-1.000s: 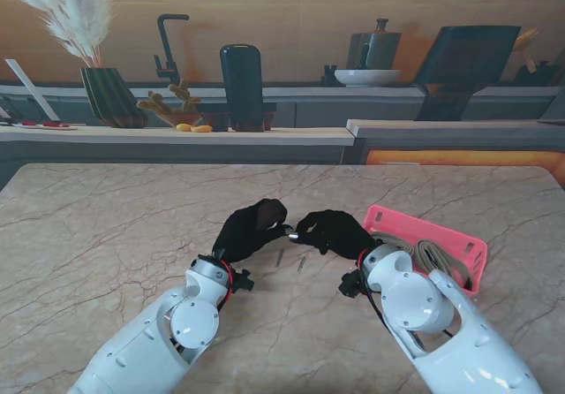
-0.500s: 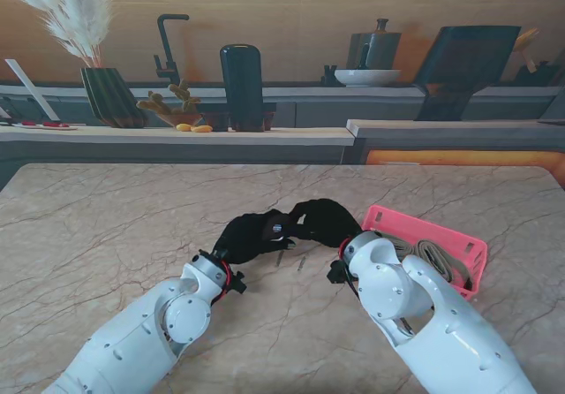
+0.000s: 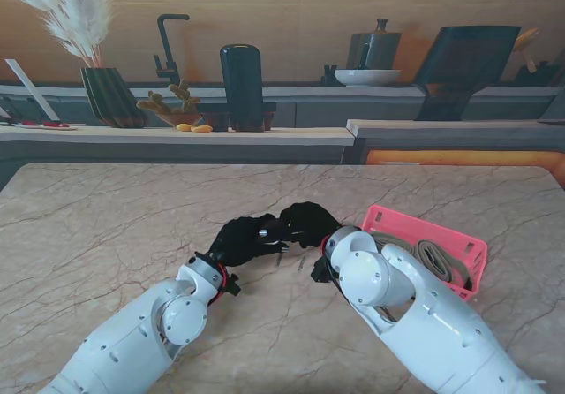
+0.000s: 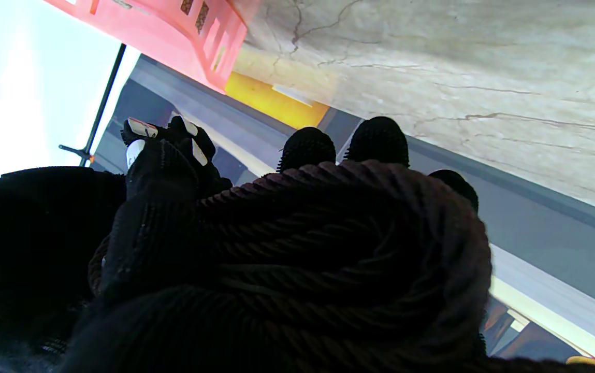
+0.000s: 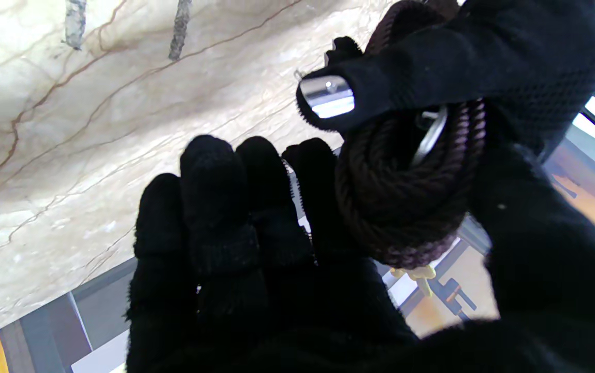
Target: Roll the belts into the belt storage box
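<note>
Both black-gloved hands meet over the middle of the table around a dark braided belt rolled into a coil. My left hand is closed on the coil, fingertips behind it and the thumb across the silver buckle. My right hand presses against the coil from the other side, its fingers almost straight beside it. The pink belt storage box sits to the right of the hands, with a beige rolled belt inside. The box's corner shows in the left wrist view.
Two short grey strips of tape lie on the marble table just nearer to me than the hands. Behind the table runs a counter with a dark vase, a plant pot and a bowl.
Both hands have shifted slightly left and closed in on each other. The right forearm has swung in toward the centre and the silver buckle still shows.
</note>
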Robot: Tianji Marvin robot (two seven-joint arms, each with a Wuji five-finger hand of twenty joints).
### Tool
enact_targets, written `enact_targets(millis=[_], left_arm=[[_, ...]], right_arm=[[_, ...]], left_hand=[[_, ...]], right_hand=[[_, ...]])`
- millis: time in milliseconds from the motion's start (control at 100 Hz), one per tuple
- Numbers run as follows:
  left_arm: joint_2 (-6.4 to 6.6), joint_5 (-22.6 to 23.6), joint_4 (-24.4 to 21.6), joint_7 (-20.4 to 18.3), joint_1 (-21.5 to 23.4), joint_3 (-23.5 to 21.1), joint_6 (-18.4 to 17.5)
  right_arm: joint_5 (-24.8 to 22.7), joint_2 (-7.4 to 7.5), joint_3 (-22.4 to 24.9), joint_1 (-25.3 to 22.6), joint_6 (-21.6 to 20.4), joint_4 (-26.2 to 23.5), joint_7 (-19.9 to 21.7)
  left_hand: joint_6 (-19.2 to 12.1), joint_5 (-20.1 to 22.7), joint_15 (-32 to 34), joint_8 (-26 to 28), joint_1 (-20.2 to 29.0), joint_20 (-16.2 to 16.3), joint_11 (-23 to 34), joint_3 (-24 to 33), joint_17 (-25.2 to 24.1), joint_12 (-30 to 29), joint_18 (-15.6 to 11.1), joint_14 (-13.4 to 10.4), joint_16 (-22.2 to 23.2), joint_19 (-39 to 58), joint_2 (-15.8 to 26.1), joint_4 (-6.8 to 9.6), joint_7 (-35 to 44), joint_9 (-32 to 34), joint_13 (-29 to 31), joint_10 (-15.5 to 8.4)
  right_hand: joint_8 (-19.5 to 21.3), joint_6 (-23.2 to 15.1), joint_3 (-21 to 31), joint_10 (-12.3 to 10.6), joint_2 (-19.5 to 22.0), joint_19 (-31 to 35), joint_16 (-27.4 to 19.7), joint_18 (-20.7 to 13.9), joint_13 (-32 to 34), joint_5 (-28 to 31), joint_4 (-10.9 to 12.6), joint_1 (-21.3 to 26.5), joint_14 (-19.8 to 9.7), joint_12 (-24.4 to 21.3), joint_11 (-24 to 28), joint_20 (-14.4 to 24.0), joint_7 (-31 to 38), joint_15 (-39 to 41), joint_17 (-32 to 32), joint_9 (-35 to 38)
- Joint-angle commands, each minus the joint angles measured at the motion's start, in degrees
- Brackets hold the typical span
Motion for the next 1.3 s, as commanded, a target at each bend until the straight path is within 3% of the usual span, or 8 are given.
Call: enact_targets(millis=[0,60,160,240,280,380,630,1290], left_arm=[[-0.78,-0.3,-1.4,0.3,0.1,0.2,0.4],[-1.06,-1.4,-1.7,0.3,0.4,0.1,1.2],[-1.33,-3.1,-2.2,-0.1,1.0,-0.5,1.6],[-1.53,-4.3,-2.2,-0.2,1.4,-1.1,1.0],[-1.65,-4.8,-2.0,-0.1,1.5,-1.4,0.3],[-1.92,-5.9,-1.9,0.5,1.9,-2.2,-0.6],[-1.89,-8.0,-2.5,-0.5,3.0,-4.5,-2.0],[-1.85,-13.5,-2.9,-4.5,4.0,-6.4,-8.6]], right_arm=[[-0.3,-0.92,-0.9,0.3,0.3,0.7,0.8],[0.3,-0.93,-1.3,0.6,0.7,0.9,1.2],[0.6,-0.86,-1.4,0.7,0.9,1.0,1.7],[0.5,-0.67,-0.6,0.1,0.5,0.7,2.0],[1.2,-0.68,0.4,-0.7,0.2,0.3,1.9],[5.1,-0.81,3.7,-3.2,0.7,-1.7,1.7],[10.8,-0.77,11.5,-9.2,0.3,-6.5,1.6],[30.9,-1.41,20.3,-14.0,-1.9,-9.9,4.7]], left_hand=[[-3.7,2.7,6.7,-1.0,8.7,1.0,3.8,5.7,0.1,0.9,1.3,0.0,1.8,3.8,7.2,2.0,-2.5,5.3,4.7,-3.1],[-3.1,2.8,6.7,-1.1,8.8,1.0,3.7,5.8,0.3,0.9,1.6,0.1,1.7,3.8,7.1,2.0,-2.6,5.4,4.9,-2.8],[-3.7,3.0,6.5,-1.0,8.0,0.9,3.4,5.7,0.2,0.7,1.1,-0.2,1.5,3.6,5.8,2.45,-2.7,5.4,4.7,-3.1],[-5.3,1.7,4.2,0.3,-9.9,0.9,1.4,27.8,-2.7,0.8,-0.4,-0.6,2.1,1.3,-2.6,-1.25,-5.1,2.4,1.4,-3.3],[-5.0,0.2,1.2,2.6,-20.4,1.2,-1.4,33.9,-6.1,0.6,-1.4,-0.4,2.9,-1.6,-3.1,0.16,-8.6,-1.3,-2.4,-2.8],[-5.9,-6.7,-7.3,3.2,-29.8,-0.1,-11.0,34.7,-14.5,-2.1,-2.5,0.1,2.9,-10.1,-7.3,0.18,-14.6,-11.9,-12.5,-2.2],[-9.5,-17.2,-29.6,2.9,-35.8,-3.9,-27.4,35.0,-27.7,-8.2,-3.7,-2.4,-0.9,-25.5,-9.6,0.12,-22.9,-34.2,-33.9,-1.4],[-14.1,-21.9,-41.4,2.4,-42.9,-5.7,-33.8,42.9,-30.0,-12.2,-8.7,-7.9,-6.2,-39.2,-15.4,-2.21,-25.6,-42.0,-40.1,-2.4]], right_hand=[[-5.3,-7.1,7.2,1.1,-1.9,3.8,-0.3,-1.9,1.8,-1.0,-2.0,9.7,0.8,-0.3,1.2,-1.0,7.0,1.4,0.8,2.3],[-12.2,-7.5,9.5,0.6,-3.8,3.7,-0.8,-2.2,2.7,-3.4,-3.4,14.9,0.6,-0.9,0.4,-1.2,15.9,0.7,1.2,3.6],[-14.3,-8.6,15.8,-0.4,-4.9,3.5,-1.4,-2.9,5.5,-0.2,-5.5,19.9,0.3,-1.7,-0.7,-1.6,18.8,0.0,2.5,7.4],[-13.8,-9.4,17.7,-0.7,-5.3,3.6,-1.3,-2.8,5.8,0.3,-6.7,20.2,0.0,-1.6,-0.8,-1.7,19.7,-0.1,2.6,7.9],[-13.3,-9.2,18.3,-0.8,-5.7,3.6,-1.2,-2.9,6.0,0.6,-6.7,20.3,0.1,-1.3,-0.5,-1.7,20.1,-0.1,2.6,8.1],[-12.5,-7.8,19.9,0.0,-5.7,2.8,-0.2,-2.4,5.6,0.2,-7.0,20.6,0.8,-0.2,0.5,-1.9,20.4,0.8,2.3,7.5],[-11.2,-8.2,19.9,0.2,-4.8,3.0,1.6,-2.5,5.3,-0.5,-7.1,20.8,-0.2,1.7,2.9,-1.3,20.4,3.0,2.6,6.2],[-8.2,-10.3,17.4,-1.0,-2.4,2.5,2.9,-3.6,4.5,-2.3,-6.9,20.8,-2.2,3.3,4.2,-0.6,20.5,3.8,2.6,4.8]])
